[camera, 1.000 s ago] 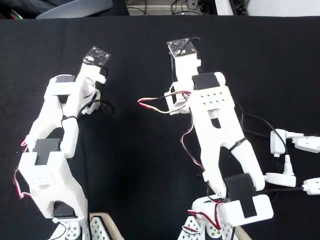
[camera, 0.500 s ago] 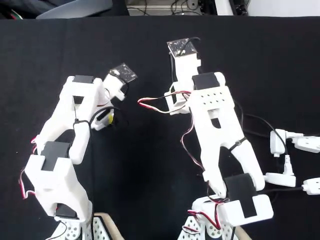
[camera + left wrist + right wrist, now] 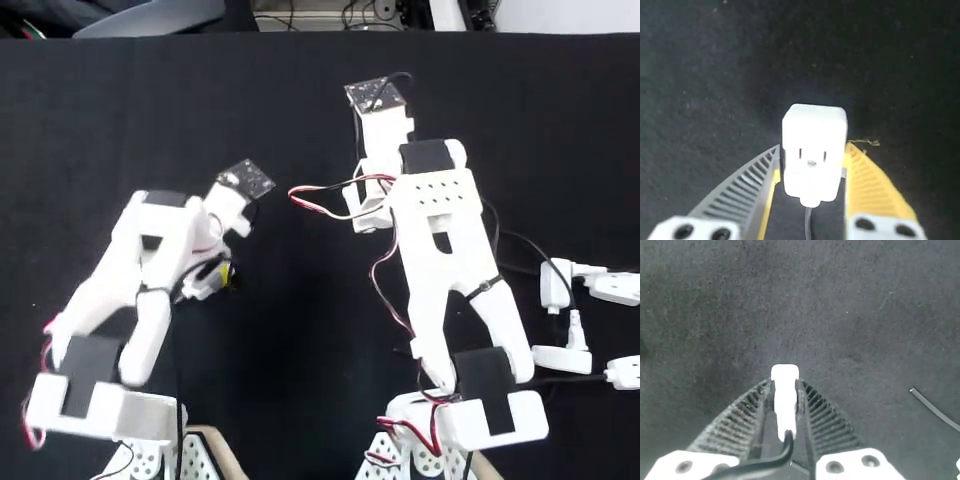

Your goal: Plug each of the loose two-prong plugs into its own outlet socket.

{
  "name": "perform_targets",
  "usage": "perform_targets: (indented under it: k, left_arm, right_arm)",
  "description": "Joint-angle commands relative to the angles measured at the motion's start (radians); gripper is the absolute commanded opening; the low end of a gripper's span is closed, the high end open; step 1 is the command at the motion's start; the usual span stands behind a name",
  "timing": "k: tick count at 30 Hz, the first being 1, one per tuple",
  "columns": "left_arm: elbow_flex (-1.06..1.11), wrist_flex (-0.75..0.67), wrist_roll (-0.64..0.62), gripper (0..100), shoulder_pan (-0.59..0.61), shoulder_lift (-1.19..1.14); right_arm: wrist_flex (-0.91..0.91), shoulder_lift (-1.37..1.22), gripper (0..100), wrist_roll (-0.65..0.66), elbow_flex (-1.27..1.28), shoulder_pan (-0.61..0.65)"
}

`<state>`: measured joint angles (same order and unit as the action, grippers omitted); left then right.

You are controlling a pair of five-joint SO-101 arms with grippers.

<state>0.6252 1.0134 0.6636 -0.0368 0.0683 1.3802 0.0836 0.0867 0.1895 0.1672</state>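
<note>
The left tool [image 3: 814, 155] is seen opening around a white outlet socket [image 3: 814, 145], which is between a grey finger [image 3: 757, 172] and a yellow finger [image 3: 867, 175]. The socket's face, with two slots and a small round hole, is turned toward the wrist camera, and a thin cord [image 3: 807, 220] runs from its near end back between the fingers. Black worktop [image 3: 715, 75] lies beyond it. In the high view, the left arm [image 3: 150, 270] is bent over the left half of the worktop [image 3: 300, 100], with the yellow of its tool [image 3: 213, 278] showing just under the wrist. The right tool [image 3: 785, 385] is closed on a narrow white plug [image 3: 785, 397], held edge-on between two grey ribbed fingers [image 3: 742, 417]; a black cord [image 3: 767, 460] leaves its near end, and its prongs cannot be made out. A thin dark cable [image 3: 935, 411] is laid on the cloth off to one side. In the high view, the right arm [image 3: 440, 260] is stretched up the middle of the worktop. Near the right edge, well apart from both tools, a cluster of white plug and socket pieces [image 3: 562, 357] is laid out with black cords [image 3: 510, 240] trailing toward the right arm's base.
</note>
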Motion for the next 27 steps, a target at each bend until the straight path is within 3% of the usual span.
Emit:
perform_targets:
  k: [1, 8, 16, 27]
  left_arm:
    - [0.099, -0.005, -0.023, 29, -0.007, 0.181]
    - [0.133, 0.112, -0.029, 27, -0.010, 0.358]
    - [0.381, -0.170, -0.023, 27, -0.101, 0.428]
    - [0.372, -0.301, -0.021, 27, -0.073, 0.304]
  right_arm:
    - [0.005, 0.004, 1.1, 0.002, -0.050, -0.009]
    - [0.006, 0.001, 1.1, 0.089, -0.047, -0.025]
    - [0.000, 0.004, 1.1, 0.130, -0.048, -0.066]
    - [-0.002, 0.004, 1.1, 0.130, -0.048, -0.066]
